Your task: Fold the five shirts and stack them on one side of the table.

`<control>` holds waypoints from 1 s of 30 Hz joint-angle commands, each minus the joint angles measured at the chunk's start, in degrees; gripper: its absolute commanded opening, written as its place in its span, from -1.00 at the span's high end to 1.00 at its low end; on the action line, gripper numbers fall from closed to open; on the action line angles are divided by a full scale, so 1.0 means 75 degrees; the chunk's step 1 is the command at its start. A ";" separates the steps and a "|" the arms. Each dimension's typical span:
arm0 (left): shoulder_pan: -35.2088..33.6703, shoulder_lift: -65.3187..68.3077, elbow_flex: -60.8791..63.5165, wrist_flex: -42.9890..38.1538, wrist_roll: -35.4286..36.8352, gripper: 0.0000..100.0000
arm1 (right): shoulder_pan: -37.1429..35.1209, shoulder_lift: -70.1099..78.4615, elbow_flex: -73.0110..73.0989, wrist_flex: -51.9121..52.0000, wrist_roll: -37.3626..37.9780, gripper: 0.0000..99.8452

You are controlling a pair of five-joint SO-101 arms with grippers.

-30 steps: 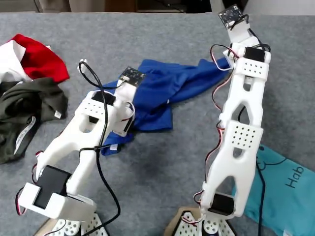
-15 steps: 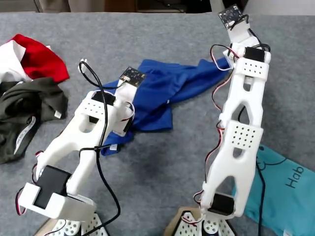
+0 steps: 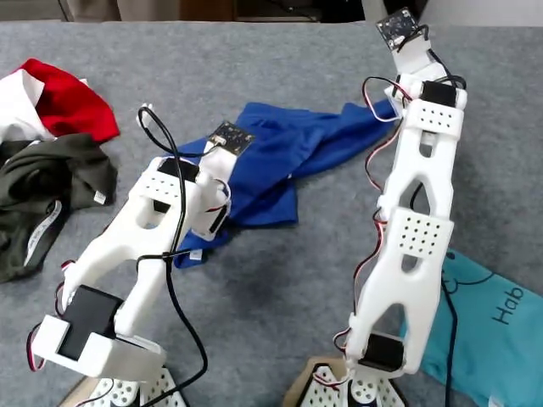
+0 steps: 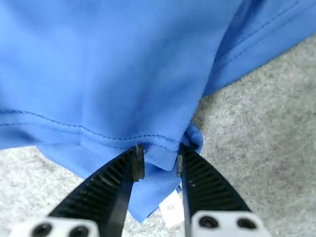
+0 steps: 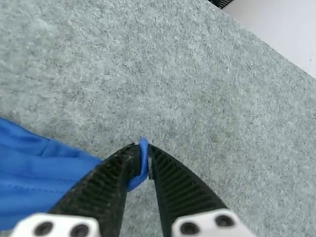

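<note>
Left gripper: jaws parted, straddling the stitched hem of the blue shirt. A fold of fabric lies between the fingertips, and no firm pinch is evident. A small white label sits on the cloth just below the tips.

Right gripper: jaws clenched on a thin corner of the blue shirt at its far end, over the grey table covering.

The blue shirt lies crumpled mid-table, stretched between the two arms.

At the table's left edge lies a red shirt with a white garment beside it. A dark green shirt is bunched just below them. A teal shirt lies at the near right, partly beneath the right arm.
</note>
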 commanded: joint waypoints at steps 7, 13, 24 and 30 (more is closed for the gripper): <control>0.0270 -0.0088 0.0023 0.0035 -0.0070 0.72 | -0.0100 -0.0029 -0.0029 0.0012 0.0047 0.99; 0.0422 0.0756 -0.0023 -0.0445 0.0012 0.74 | -0.0100 -0.0029 -0.0029 0.0012 0.0047 0.99; -0.0445 0.0826 -0.0774 -0.0082 0.0023 0.80 | -0.0100 -0.0029 -0.0029 0.0000 0.0047 0.99; -0.0457 0.0826 -0.1313 0.0340 0.0023 0.80 | -0.0100 -0.0029 -0.0041 0.0000 0.0047 0.99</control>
